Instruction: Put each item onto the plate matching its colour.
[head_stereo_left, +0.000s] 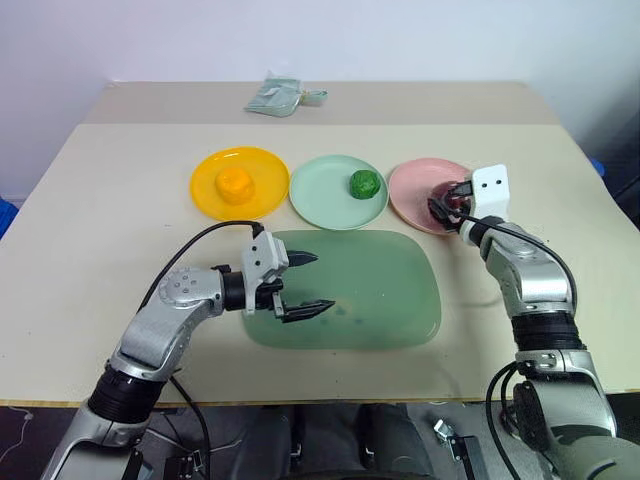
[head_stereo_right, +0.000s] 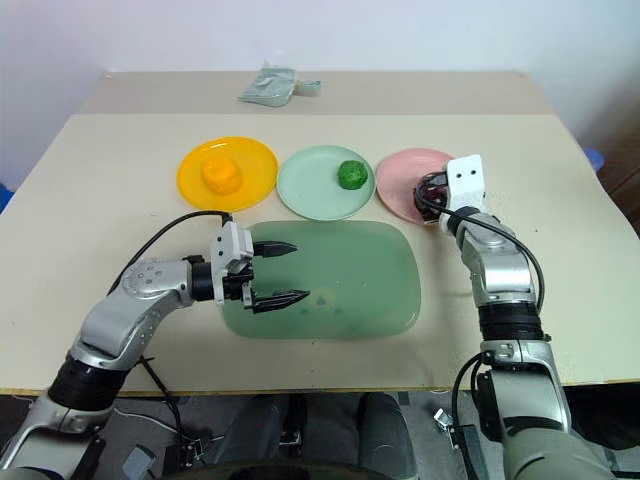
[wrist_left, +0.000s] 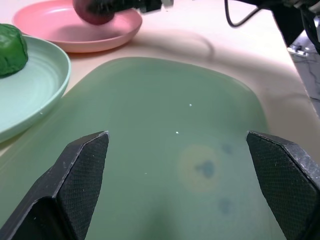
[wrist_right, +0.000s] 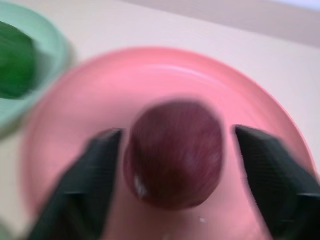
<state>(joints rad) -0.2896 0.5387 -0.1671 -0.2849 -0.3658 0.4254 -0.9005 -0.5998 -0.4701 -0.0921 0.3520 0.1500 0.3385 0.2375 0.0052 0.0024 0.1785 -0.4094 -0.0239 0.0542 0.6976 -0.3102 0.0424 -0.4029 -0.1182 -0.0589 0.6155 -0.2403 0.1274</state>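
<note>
Three plates sit in a row across the middle of the table (head_stereo_left: 100, 230), closer to its far edge than to its near edge. The orange plate (head_stereo_left: 215, 200) is the one nearest the left edge, and the orange lump (head_stereo_left: 235, 185) rests on it, near its centre. The mint plate (head_stereo_left: 320, 195) is in the middle, just beside the orange one, with the bumpy green lump (head_stereo_left: 363, 184) lying on it toward its right side. The pink plate (head_stereo_left: 410, 190) is the one nearest the right edge, just beside the mint plate, and the maroon lump (wrist_right: 174, 152) sits on it, right of its centre.

The right gripper (head_stereo_left: 447, 203) is over the pink plate with the maroon lump between its two black fingers (wrist_right: 272, 175). In the right wrist view a strip of pink shows on the right side between that finger and the lump, while the other finger is close against it; the jaws stand spread and do not clamp the lump, which lies on the plate.

A large translucent green tray (head_stereo_left: 400, 300) lies nearer the table's front edge, just in front of the mint plate and close to it. The left gripper (head_stereo_left: 305, 283) is over the left part of the tray, its jaws wide open with nothing between them, pointing toward the table's right edge.

At the far edge of the table lies a small crumpled grey-green packet (head_stereo_left: 275, 97).
</note>
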